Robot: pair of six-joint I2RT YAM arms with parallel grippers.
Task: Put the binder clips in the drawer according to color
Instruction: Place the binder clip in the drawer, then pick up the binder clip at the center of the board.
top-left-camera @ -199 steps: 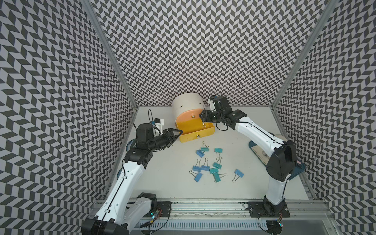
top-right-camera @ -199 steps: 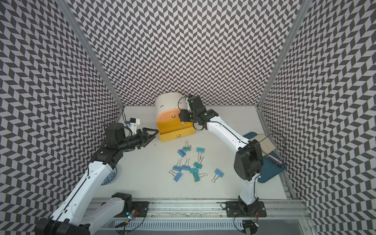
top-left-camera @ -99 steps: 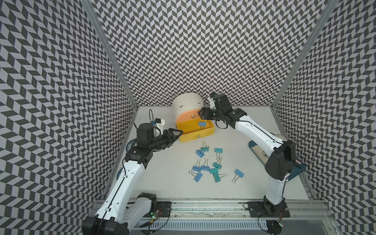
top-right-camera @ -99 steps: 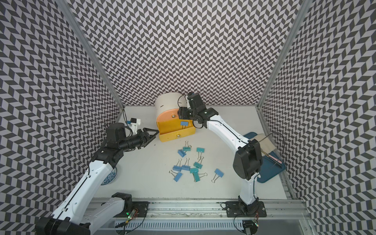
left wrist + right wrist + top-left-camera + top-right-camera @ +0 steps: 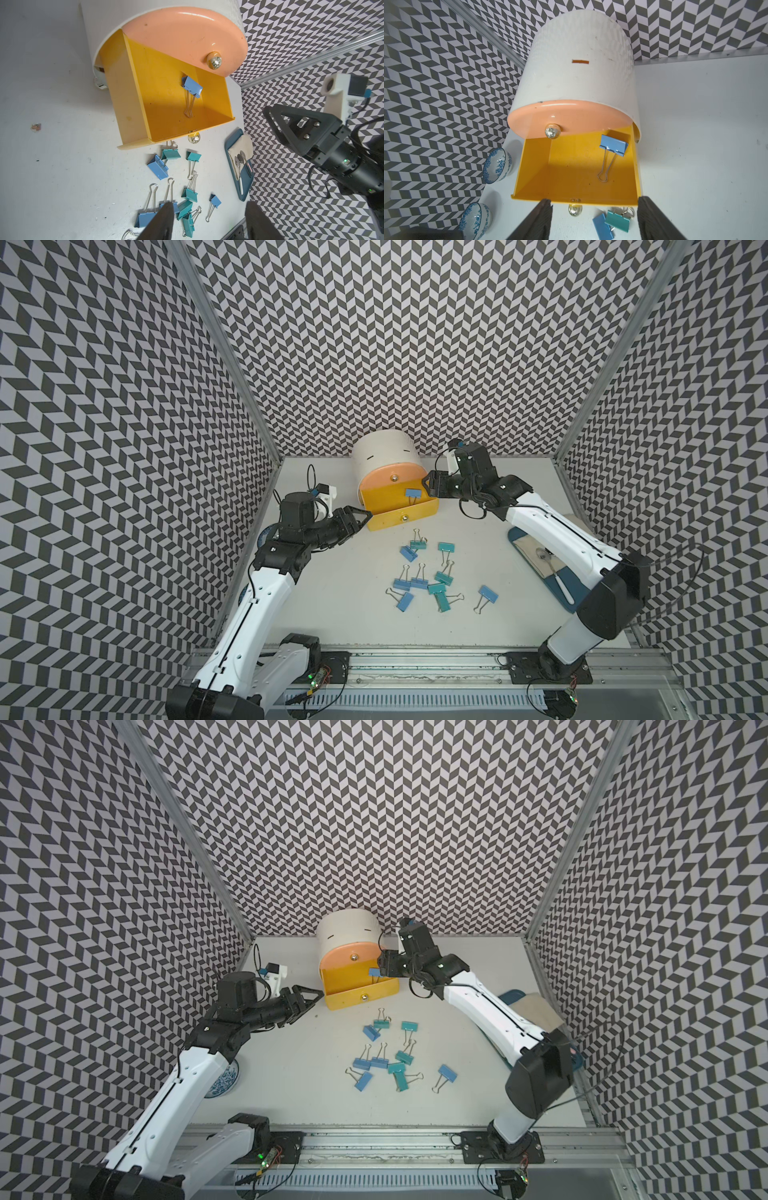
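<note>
The drawer cabinet (image 5: 384,450) is white with a round top. Its peach front (image 5: 392,472) is shut and its yellow drawer (image 5: 386,497) is pulled out. One blue binder clip (image 5: 412,492) lies inside the yellow drawer (image 5: 571,166), also seen in the right wrist view as the blue clip (image 5: 613,144) with its wire handles flat. My right gripper (image 5: 428,485) hangs open and empty at the drawer's right side. Left of the drawer front, my left gripper (image 5: 361,517) is open and empty. Several blue and teal binder clips (image 5: 428,580) lie loose on the table.
A dark blue tray (image 5: 567,578) with a cloth and spoons lies under the right arm. Two blue-patterned bowls (image 5: 497,165) stand left of the cabinet by the wall. A bowl (image 5: 224,1079) shows under the left arm.
The blue clip has left my right gripper and now lies in the yellow drawer. The right gripper opened and drew back slightly. The left arm has not moved.
</note>
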